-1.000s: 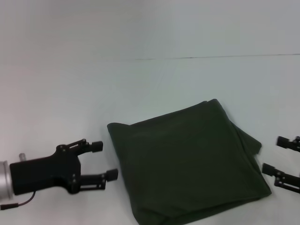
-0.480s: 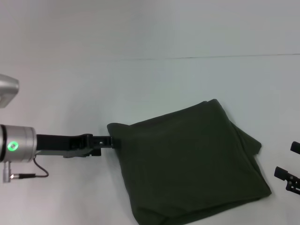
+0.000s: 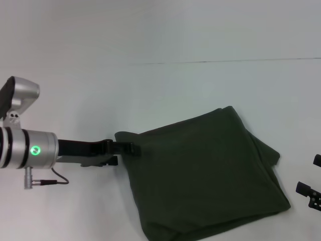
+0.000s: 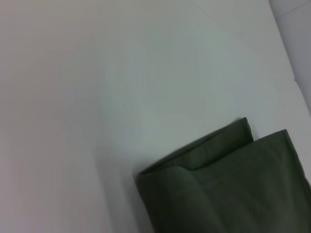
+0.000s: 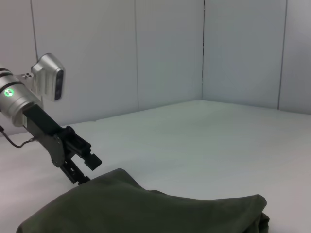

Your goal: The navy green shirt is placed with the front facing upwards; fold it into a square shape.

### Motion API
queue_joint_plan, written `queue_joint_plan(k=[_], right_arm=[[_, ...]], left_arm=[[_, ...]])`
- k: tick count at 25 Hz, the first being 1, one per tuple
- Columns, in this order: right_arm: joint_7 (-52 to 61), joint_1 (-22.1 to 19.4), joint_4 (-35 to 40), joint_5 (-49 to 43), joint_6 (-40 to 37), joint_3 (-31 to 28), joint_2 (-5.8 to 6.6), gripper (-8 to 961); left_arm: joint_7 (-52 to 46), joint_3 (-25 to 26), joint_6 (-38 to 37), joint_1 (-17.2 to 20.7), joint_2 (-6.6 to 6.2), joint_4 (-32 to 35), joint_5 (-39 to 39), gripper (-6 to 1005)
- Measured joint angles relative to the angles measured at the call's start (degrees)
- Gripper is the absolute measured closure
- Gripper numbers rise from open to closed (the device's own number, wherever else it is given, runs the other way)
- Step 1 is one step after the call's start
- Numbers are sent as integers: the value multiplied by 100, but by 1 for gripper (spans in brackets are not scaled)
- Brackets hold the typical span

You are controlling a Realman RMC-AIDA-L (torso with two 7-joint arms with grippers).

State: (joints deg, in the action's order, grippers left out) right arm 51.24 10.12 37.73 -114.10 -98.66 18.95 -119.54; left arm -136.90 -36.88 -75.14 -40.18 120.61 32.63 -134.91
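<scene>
Although the large dark olive-green cotton shirt [image 3: 200,175] already lies folded into a rough square on the white tabletop [image 3: 150,85], plain back upward, its layers look loose and uneven at the edges. The left gripper [image 3: 125,149] reaches in sideways at the shirt's left edge, near the far left corner, one finger lying over the cloth; the fingers are open, not clamped on the fabric. The right gripper [image 3: 313,193] sits at the view's edge, just off the shirt's near right corner, its fingers spread and holding nothing. The cloth should handle as light, soft and limp, so a stacked folded edge or corner is likely the best hold.
</scene>
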Motion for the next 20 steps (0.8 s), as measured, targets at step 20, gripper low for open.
queue_joint_plan(k=[20], right_arm=[[50,44,7,-33,-13,22,1,116]], left_arm=[[294,-342,522,-175,166,-58,7,284]])
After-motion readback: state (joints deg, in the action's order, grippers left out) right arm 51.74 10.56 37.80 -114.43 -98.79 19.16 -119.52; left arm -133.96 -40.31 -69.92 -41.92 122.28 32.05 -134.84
